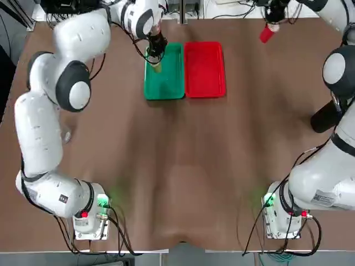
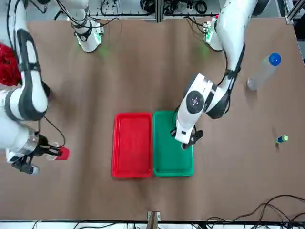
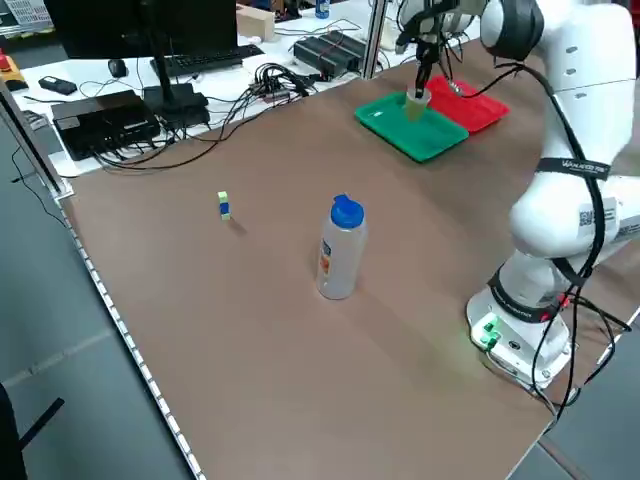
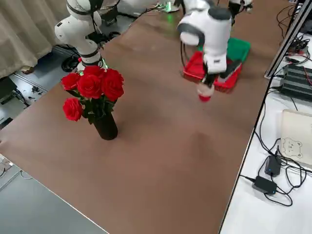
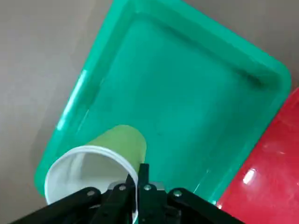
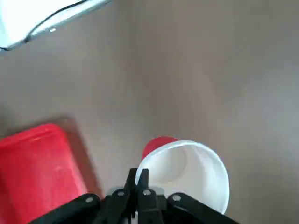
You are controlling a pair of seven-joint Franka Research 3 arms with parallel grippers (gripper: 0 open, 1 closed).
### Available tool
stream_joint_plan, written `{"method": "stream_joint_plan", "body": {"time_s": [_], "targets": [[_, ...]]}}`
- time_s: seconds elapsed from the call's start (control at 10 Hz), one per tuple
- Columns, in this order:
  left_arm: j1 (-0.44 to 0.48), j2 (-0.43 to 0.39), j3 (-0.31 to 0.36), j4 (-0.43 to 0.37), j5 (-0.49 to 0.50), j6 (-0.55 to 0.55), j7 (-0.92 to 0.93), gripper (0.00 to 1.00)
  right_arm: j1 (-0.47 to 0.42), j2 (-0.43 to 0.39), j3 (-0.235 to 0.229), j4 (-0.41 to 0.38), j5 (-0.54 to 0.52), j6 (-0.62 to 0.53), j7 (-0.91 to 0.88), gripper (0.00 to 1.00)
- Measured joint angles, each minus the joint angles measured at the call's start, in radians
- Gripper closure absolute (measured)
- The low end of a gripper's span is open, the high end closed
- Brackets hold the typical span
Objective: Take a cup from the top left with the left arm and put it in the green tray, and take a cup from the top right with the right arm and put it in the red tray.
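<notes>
The flat rectangular green plastic tray [image 5: 187, 93] has a smooth, glossy surface with pale highlights along its rim. The flat rectangular red plastic tray [image 5: 266, 186] shines likewise. The small yellow-green cup [image 5: 119, 144] looks matt outside, with a smooth white inside. The small red cup [image 6: 156, 145] has a smooth white inside. The brown worktop [image 1: 183, 166] is matt. The clear blue-capped plastic bottle [image 3: 341, 250] looks smooth.
</notes>
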Motion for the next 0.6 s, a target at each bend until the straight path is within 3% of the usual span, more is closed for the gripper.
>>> {"method": "stream_joint_plan", "body": {"time_s": [0.3, 0.6], "targets": [[-0.031, 0.057, 0.049, 0.016, 0.0, 0.051, 0.0, 0.98, 0.15, 0.001, 0.011, -0.008, 0.0, 0.009, 0.297, 0.97], [-0.058, 0.071, 0.066, 0.018, 0.0, 0.075, 0.0, 0.96, 0.269, 0.007, 0.013, -0.016, 0.0, 0.065, 0.469, 0.97]]}}
